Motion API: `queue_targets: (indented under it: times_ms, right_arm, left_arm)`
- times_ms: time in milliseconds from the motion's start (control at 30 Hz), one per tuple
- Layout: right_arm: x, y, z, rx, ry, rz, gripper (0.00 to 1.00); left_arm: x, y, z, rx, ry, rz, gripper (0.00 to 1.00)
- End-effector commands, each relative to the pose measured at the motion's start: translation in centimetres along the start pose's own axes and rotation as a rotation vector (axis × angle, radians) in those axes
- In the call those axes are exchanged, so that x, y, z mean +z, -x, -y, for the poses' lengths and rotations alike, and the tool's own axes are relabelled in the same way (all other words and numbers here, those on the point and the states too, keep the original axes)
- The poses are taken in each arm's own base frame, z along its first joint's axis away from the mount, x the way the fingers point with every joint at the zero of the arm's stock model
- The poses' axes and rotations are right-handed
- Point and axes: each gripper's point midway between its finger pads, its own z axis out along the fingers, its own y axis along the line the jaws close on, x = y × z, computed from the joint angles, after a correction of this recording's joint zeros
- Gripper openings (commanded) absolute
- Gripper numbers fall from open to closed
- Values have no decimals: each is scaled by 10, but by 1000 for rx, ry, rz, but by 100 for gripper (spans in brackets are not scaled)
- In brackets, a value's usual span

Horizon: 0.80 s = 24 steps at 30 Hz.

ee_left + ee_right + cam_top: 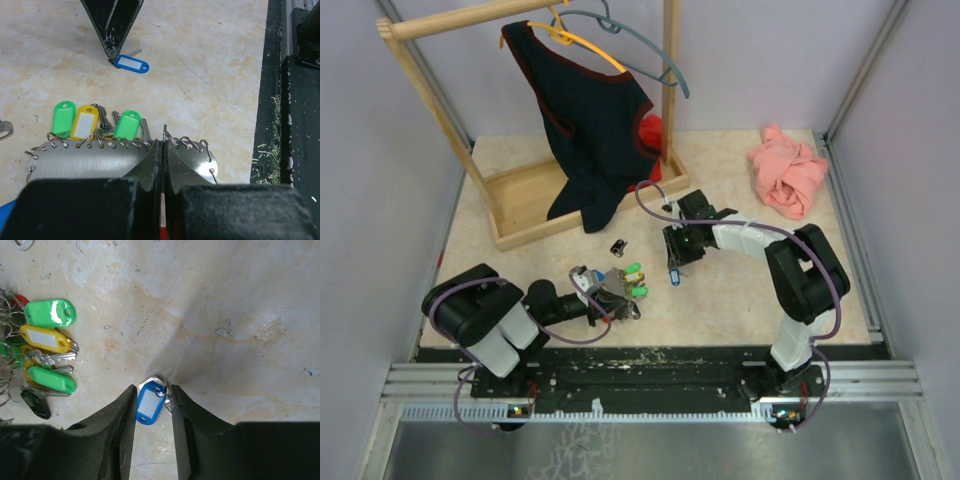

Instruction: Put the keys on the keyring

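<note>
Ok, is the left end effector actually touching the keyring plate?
Touching. The left wrist view shows the left end effector shut on the keyring plate, clamping its ringed edge with no gap.

A dark sleeveless top (595,120) hangs on a wooden clothes rack (520,195); a crumpled pink cloth (788,170) lies on the beige counter (740,300).

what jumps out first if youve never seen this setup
Bright green and yellow key tags lie near the front, ringed onto a metal plate that the left gripper pinches shut. Just beyond, the right gripper straddles a lone blue key tag; whether it grips it is unclear. At the back left a dark top hangs on a wooden rack, with a pink cloth crumpled at the back right.
</note>
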Motion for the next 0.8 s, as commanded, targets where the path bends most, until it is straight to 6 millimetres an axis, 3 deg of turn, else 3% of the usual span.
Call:
queue_targets:
  times_ms: [0, 433, 767]
  right_arm:
    - [-1, 20, -5, -1, 32, 53, 32]
    - [9, 14, -1, 12, 33, 32, 22]
    - [-3, 18, 0, -48, 26, 89, 0]
  left_arm:
    - [2, 58, 1, 150, -12, 219, 1]
    - [3, 58, 2, 147, -16, 218, 1]
    - [2, 60, 3, 152, -20, 222, 1]
